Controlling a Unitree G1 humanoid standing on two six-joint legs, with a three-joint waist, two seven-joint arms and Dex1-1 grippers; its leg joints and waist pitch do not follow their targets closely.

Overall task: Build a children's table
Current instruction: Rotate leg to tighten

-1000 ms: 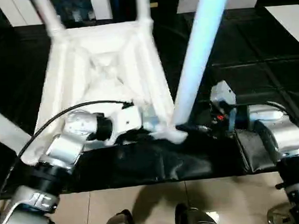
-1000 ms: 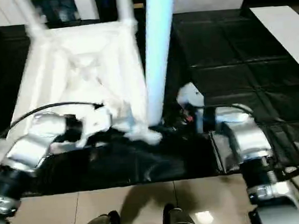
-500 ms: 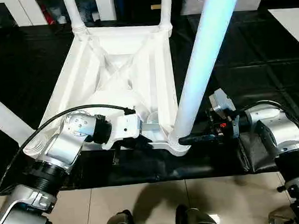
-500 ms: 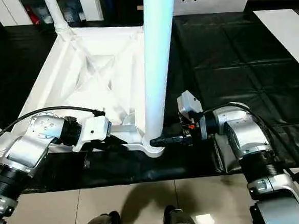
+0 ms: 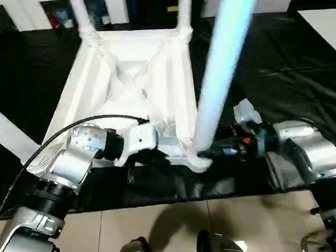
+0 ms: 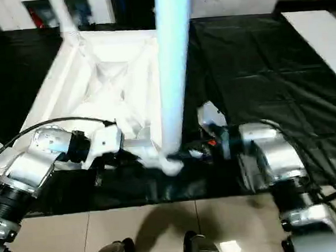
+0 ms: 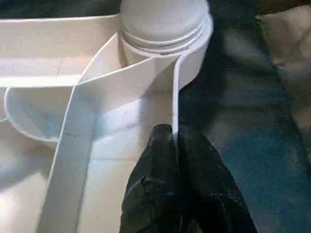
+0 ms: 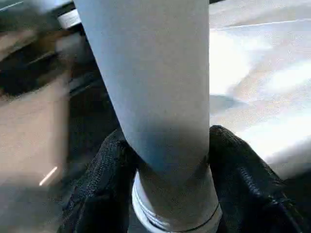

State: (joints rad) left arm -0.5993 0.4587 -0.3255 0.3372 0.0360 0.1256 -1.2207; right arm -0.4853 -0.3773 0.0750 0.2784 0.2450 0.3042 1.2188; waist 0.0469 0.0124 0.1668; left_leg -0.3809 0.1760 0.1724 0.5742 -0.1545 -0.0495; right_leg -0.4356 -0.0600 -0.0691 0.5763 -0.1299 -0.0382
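Right claw (image 8: pixel 167 194) grips leg (image 5: pixel 222 70)

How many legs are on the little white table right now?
4. Two stand in the far corners, left and right. One rises from the near right corner, where the right pincer grips its base. One slants off at the near left.

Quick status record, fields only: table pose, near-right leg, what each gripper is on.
table: children's table upside down on the black-covered work table, ribbed underside up
near leg: leg standing in the near corner socket
far legs: two standing in the far corners
left gripper: shut on a thin rib beside that socket
right gripper: fingers either side of the leg's base, shut on it
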